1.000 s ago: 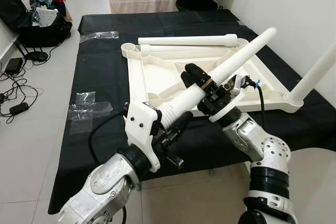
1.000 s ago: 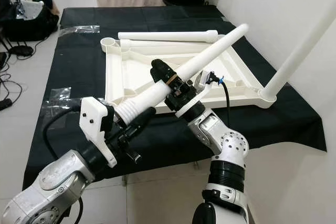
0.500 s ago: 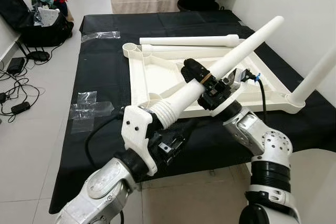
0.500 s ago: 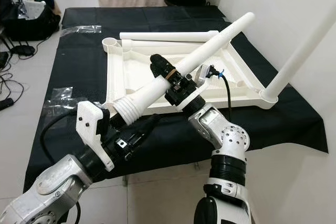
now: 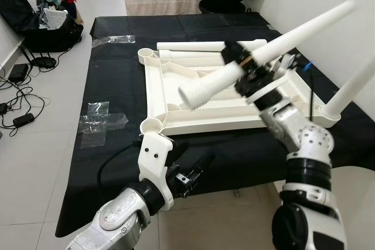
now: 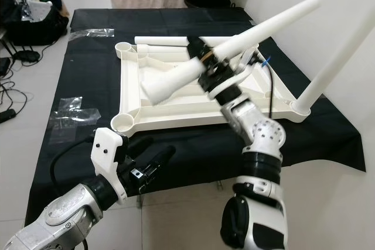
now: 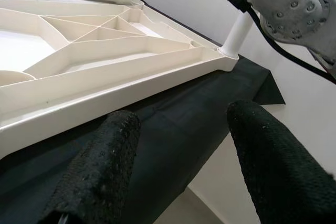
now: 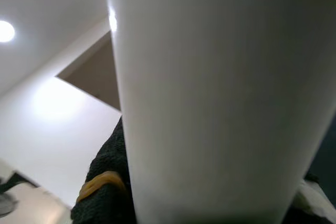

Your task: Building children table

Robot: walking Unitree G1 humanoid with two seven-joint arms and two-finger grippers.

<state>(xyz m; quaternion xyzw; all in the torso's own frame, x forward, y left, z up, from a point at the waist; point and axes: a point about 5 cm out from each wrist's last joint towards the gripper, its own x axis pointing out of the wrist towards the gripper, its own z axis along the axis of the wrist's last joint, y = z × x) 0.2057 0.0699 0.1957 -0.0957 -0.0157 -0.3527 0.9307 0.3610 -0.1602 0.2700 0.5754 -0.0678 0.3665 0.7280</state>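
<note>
The right gripper's fingers [image 5: 239, 58] clamp a white table leg [image 5: 266, 52], held aslant above the upturned tabletop [image 5: 170, 83] on the black-covered bench [image 5: 111, 74]. The left gripper [image 7: 178, 156] hangs with fingers apart beside the near edge. Likely next: swing the wide end into the near corner socket [image 5: 152, 125].

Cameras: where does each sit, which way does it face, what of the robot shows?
Left eye, right eye: head stereo pair, looking down at the upturned tabletop; both arms show, right gripper clamped on a table leg, left gripper open.
Left wrist: along its black fingers toward the tabletop's edge.
Right wrist: pressed against the leg.
All share the white table parts.
</note>
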